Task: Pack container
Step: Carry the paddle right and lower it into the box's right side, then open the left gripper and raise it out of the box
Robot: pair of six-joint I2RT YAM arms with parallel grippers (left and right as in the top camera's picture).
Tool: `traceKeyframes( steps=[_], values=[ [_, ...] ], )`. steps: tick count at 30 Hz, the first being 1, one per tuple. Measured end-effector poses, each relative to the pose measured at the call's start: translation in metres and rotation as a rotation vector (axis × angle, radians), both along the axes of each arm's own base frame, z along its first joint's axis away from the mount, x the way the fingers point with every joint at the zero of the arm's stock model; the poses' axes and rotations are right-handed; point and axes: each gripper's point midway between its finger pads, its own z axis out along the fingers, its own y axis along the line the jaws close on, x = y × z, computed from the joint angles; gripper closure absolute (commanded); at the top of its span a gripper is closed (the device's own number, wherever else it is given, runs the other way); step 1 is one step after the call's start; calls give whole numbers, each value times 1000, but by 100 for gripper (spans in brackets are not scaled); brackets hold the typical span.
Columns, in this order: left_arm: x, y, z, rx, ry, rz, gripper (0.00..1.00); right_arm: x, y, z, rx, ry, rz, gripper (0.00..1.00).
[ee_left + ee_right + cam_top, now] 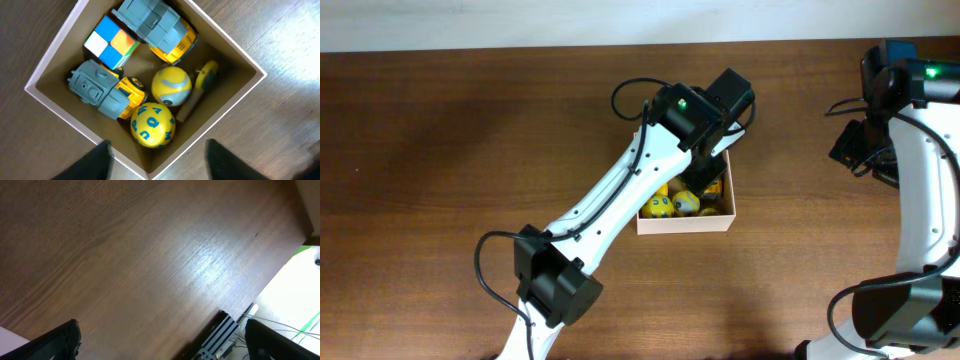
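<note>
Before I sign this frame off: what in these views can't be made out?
- Overhead: the left arm covers most of the container; only some yellow toys show.
- Left wrist: the yellow-ended piece is partly hidden by the yellow ball; its identity is unclear.
- Right wrist: a striped object is cut off by the bottom edge; unidentifiable.

The container [50, 75] is a square, shallow, lidless cardboard box, white outside and tan inside. It sits flat on the table directly beneath the left gripper [160, 162], turned corner-on, with its nearest corner between the fingertips. It holds a lettered yellow ball [152, 125] closest to the gripper. Beyond that lie a grey-banded yellow ball [171, 86], a small yellow piece [207, 72], two grey-and-yellow toy trucks [102, 90] and a coloured cube [111, 41].
</note>
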Motion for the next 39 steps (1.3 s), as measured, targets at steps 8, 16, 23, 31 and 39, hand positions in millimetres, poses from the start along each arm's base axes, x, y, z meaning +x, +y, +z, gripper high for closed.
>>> traceKeyframes(
  steps=[8,16,23,31,39],
  values=[
    [6,6,0,23,-23,12,1,0,0,0,0,0,1,1],
    [32,37,1,16,-22,170,1,0,0,0,0,0,1,1],
    [71,102,1,3,-24,516,1,0,0,0,0,0,0,1],
    [93,195,-1,39,15,803,1,0,0,0,0,0,0,1],
    [96,242,-3,61,44,915,1,0,0,0,0,0,0,1]
  ],
)
